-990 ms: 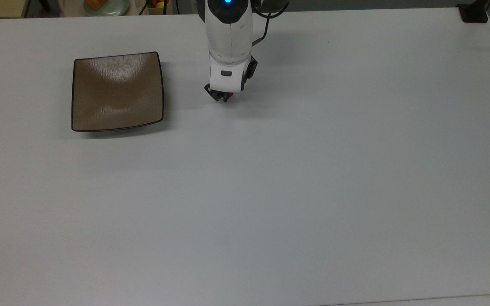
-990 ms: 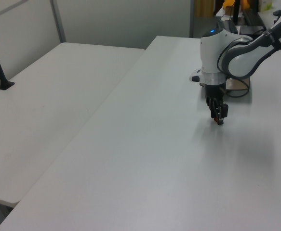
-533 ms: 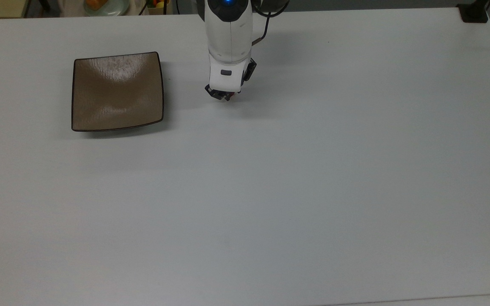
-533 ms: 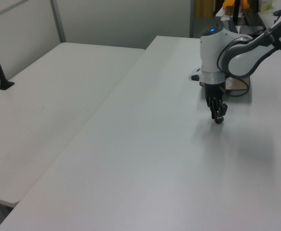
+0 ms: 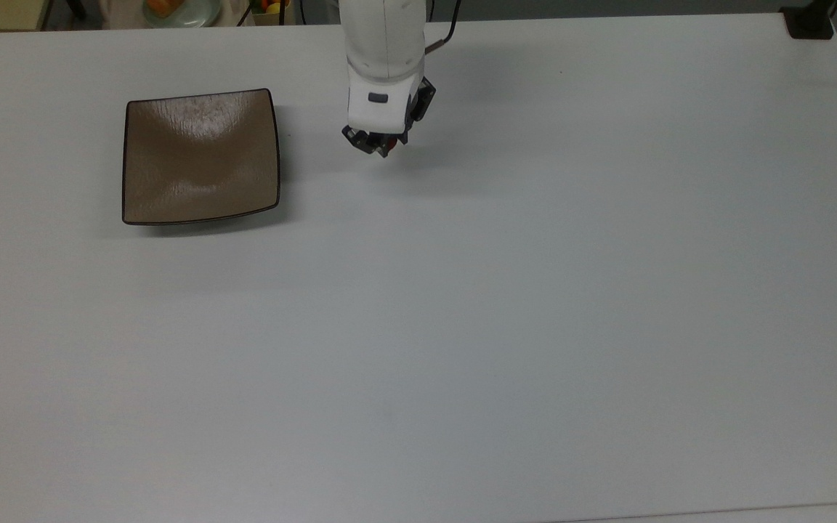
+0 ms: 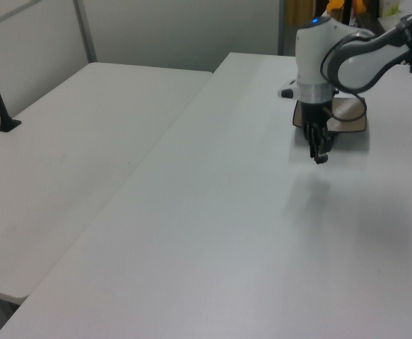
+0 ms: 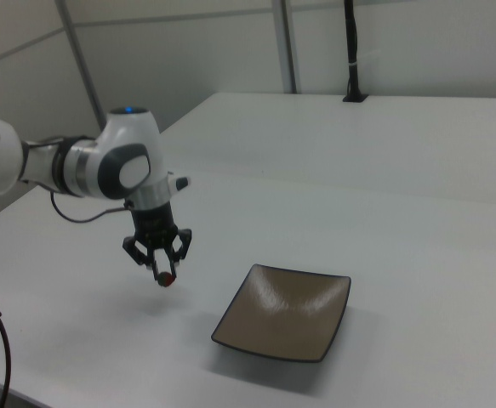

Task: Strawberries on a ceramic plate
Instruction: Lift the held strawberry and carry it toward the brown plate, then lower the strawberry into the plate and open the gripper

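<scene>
Gripper (image 7: 163, 277) apparently clamps strawberry (image 7: 168, 280) above table (image 5: 462, 327).

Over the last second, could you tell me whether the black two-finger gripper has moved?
Yes. In the top view the gripper shifted up the picture and slightly toward the square tan-brown plate, carrying the strawberry.

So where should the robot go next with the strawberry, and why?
Probably sideways toward the ceramic plate. The pincer holds the strawberry above the table, clear of it, and the plate sits bare to the right view's right, so a carry across looks right.
</scene>
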`<state>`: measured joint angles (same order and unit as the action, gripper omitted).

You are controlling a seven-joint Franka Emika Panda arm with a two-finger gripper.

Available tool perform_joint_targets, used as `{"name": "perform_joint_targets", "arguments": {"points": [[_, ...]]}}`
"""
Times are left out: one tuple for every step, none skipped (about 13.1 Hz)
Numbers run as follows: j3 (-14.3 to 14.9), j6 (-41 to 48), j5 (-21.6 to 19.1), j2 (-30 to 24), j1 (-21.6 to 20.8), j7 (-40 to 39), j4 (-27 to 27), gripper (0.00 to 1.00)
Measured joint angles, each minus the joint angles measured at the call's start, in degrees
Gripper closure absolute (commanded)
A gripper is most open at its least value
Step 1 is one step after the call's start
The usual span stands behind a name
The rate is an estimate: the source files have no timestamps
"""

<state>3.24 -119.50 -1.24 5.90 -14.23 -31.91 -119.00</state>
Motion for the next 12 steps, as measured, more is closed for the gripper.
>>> {"name": "perform_joint_targets", "arguments": {"points": [[0.1,3.1,0.0,-1.2,0.7,0.1,1.9,0.9],[0.2,5.4,0.0,-1.9,1.4,0.1,3.3,0.9],[0.2,8.1,0.0,-2.5,2.4,0.1,5.2,0.9],[0.2,10.6,0.1,-3.0,3.4,0.1,7.3,0.9],[0.3,13.8,0.1,-3.6,4.9,0.1,10.3,0.9],[0.3,15.4,0.1,-3.7,5.8,0.1,12.0,0.9],[0.3,16.7,0.1,-3.7,6.5,0.1,13.5,0.9],[0.3,17.9,0.1,-3.7,7.3,0.0,14.9,0.9],[0.4,18.7,0.1,-3.7,8.0,0.0,16.0,0.9],[0.4,19.2,0.1,-3.7,8.7,0.0,16.8,0.9],[0.4,19.5,0.1,-3.7,9.3,0.0,17.3,0.9],[0.4,19.5,0.5,-3.7,10.0,-0.1,17.6,0.9]]}}
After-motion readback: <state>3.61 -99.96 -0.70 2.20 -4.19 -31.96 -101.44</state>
